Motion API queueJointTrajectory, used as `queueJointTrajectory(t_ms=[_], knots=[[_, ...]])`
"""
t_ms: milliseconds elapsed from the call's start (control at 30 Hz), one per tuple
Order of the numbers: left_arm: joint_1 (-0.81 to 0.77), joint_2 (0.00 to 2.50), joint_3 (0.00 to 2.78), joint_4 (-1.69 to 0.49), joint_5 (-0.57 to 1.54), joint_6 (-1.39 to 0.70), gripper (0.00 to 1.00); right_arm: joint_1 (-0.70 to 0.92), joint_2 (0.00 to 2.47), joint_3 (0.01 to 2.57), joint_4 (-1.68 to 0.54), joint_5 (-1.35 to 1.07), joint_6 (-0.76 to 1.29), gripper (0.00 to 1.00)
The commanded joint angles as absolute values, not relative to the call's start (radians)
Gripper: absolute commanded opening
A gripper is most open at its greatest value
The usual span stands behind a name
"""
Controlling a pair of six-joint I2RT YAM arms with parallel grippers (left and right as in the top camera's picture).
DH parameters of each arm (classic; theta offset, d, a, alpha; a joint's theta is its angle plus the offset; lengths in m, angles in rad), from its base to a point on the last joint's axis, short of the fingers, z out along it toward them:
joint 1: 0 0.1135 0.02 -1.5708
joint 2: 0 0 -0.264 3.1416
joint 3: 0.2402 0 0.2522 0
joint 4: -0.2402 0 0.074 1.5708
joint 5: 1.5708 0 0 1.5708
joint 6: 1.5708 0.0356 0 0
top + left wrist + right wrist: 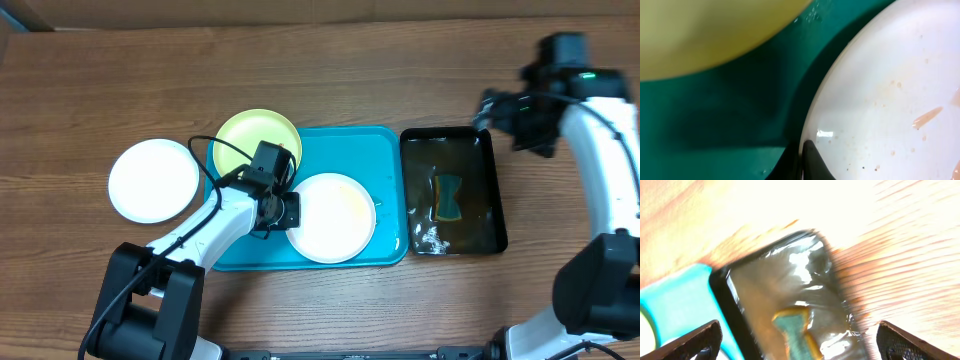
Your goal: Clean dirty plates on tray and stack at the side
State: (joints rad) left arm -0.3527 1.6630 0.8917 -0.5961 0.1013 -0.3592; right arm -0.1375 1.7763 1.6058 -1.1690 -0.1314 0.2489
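Observation:
The turquoise tray (385, 150) holds a white plate (335, 215) with orange-brown smears and a pale yellow-green plate (250, 135) that overhangs its back left corner. A second white plate (153, 180) lies on the table left of the tray. My left gripper (285, 212) is shut on the left rim of the smeared white plate. In the left wrist view one finger (807, 160) lies on that plate (880, 90), with the yellow-green plate (705, 30) and the tray floor (730, 110) beside it. My right gripper (495, 105) is open and empty, above the black tray's far edge.
A black tray (490, 190) with water and a blue-and-yellow sponge (449, 196) stands right of the turquoise tray. In the right wrist view my open fingers (797, 332) frame the sponge (795, 327) and the black tray's rim (725, 295). The wooden table extends all round.

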Motion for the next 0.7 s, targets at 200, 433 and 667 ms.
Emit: queueJointTrajectory(t_ms=[200,433,667], knots=[[-0.352,1.683,1.149,-0.788,0.02,-0.35,0.04,-0.298,1.766,1.618,-1.179,-0.132,0.285,1.0],[-0.352,1.683,1.276,-0.835,0.019,-0.335,0.04,-0.313,1.766,1.618,-1.179,-0.132,0.285,1.0],[-0.363,1.683,1.382,-0.84,0.024,-0.333,0.04,-0.313,1.766,1.618,-1.179,-0.132,0.285,1.0]])
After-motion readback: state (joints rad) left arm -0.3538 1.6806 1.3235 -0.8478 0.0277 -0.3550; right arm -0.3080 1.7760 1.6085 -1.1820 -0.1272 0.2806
